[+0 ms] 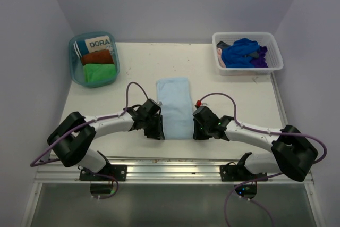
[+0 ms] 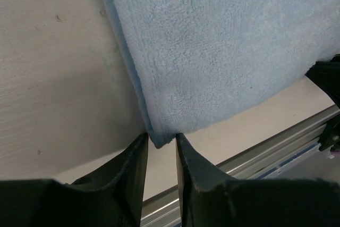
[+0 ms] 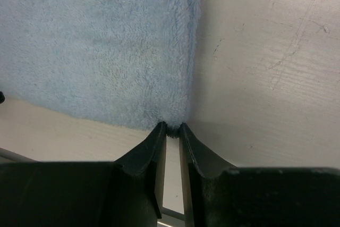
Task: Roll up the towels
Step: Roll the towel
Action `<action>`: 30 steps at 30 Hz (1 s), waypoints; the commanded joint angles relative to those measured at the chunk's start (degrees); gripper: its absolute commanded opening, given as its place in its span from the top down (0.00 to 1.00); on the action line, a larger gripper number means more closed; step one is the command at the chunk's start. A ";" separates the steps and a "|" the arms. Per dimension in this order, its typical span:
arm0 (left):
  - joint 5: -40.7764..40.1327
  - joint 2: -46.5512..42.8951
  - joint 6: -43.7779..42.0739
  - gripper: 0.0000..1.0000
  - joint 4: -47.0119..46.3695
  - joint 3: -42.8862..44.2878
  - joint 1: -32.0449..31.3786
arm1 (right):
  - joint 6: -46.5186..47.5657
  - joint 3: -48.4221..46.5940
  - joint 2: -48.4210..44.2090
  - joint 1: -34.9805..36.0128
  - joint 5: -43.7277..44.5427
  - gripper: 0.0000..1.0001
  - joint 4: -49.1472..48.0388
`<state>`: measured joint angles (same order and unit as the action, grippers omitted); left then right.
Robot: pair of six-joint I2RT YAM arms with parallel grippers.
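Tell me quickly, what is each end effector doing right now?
Left end effector: closing on a near corner of the light blue towel.
Right end effector: closing on its other near corner.

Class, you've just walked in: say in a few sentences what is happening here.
Two arms work on a light blue towel lying flat on the table. The left gripper and right gripper each have fingertips at a near corner; the right looks pinched on it, the left's hold is unclear. Rolling has not started. A green towel waits in the blue tub, a dark blue towel in the white basket.
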<state>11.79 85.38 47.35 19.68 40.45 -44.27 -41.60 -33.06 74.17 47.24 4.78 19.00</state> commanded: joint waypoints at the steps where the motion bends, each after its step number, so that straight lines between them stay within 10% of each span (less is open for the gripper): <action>1: -0.19 0.92 0.19 0.69 -1.31 -1.25 -0.55 | -0.41 0.10 -0.17 0.13 0.06 0.81 -0.81; 8: -1.94 1.45 0.55 1.00 1.05 0.07 -0.99 | 0.21 -1.13 -0.61 0.13 1.46 1.00 0.94; 30: -2.21 -0.84 1.08 1.00 7.83 14.13 6.20 | 6.79 -14.93 0.62 -1.62 8.59 1.00 4.55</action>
<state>9.19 84.79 48.88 26.81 51.44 -40.05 -36.88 -44.93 73.45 46.70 11.03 24.23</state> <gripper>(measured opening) 0.012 0.015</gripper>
